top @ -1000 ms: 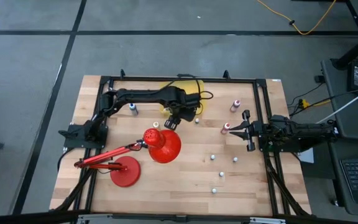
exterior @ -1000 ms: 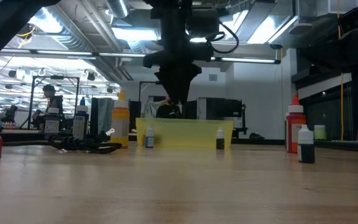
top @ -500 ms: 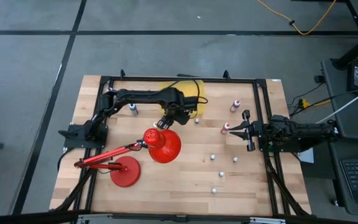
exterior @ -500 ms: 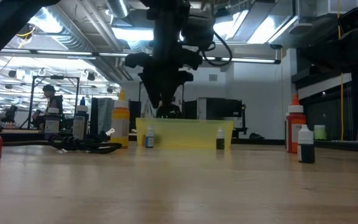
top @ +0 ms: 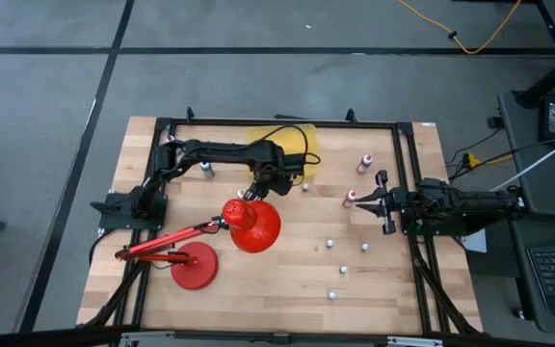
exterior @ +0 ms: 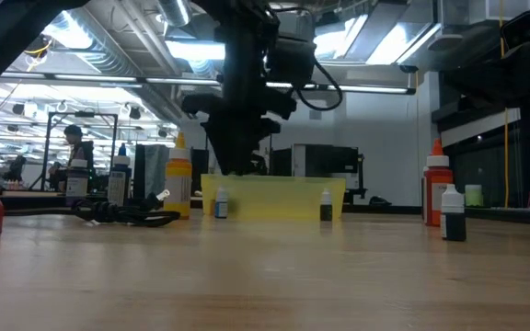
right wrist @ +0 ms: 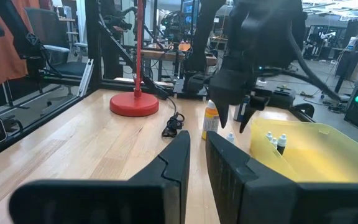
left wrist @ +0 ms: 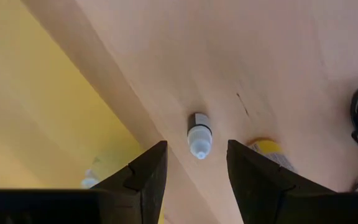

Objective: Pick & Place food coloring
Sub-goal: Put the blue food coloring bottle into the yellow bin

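Yellow bin (top: 287, 145) holding a few bottles (right wrist: 275, 140); several lying outside; left gripper (left wrist: 192, 163) hovering released over one (left wrist: 199, 134); right gripper (top: 382, 202) waiting slightly open.

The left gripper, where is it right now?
In the high view the left gripper hangs over the table's middle, between the yellow bin and the red lamp's shade; its wrist view shows it open above a small white-capped bottle.

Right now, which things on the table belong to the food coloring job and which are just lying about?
Job:
tiny white-capped food coloring bottles scattered on the wooden table, one below the open left pincer
translucent yellow rectangular bin, likely drop spot, bottles already inside

Lying about:
red desk lamp
right pincer, slightly open, parked at the right edge
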You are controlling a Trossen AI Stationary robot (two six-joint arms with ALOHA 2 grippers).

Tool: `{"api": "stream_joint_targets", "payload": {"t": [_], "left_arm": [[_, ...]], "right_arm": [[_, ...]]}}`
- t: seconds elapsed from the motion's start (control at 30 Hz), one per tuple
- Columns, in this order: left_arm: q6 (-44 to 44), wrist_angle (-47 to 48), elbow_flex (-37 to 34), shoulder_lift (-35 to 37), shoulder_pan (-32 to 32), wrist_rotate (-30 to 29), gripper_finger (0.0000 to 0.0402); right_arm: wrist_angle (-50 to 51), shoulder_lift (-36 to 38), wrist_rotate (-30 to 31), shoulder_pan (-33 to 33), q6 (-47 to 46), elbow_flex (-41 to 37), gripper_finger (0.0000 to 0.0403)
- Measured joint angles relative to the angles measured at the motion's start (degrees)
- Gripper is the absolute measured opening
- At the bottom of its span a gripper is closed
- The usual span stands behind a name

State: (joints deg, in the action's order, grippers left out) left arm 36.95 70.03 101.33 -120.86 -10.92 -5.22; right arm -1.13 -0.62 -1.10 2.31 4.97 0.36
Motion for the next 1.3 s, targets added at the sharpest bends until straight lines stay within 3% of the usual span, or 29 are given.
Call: {"api": "stream_joint_targets", "payload": {"t": [0.2, 0.43, 1.3], "left_arm": [[-8.4, -1.0, -2.5, 0.0, -0.1, -0.2, 0.0157], [-12.3, -2.8, -3.3, 0.0, -0.7, 0.0, 0.0153], [-16.7, -2.5, -3.3, -3.2, -2.1, 0.4, 0.0152]], "right_arm": [[0.0, 0.0, 0.0, 0.0, 0.0, 0.0, 0.0056], [0.0, 0.0, 0.0, 0.0, 0.0, 0.0, 0.0056], [0.0, 0.0, 0.0, 0.0, 0.0, 0.0, 0.0056]]}}
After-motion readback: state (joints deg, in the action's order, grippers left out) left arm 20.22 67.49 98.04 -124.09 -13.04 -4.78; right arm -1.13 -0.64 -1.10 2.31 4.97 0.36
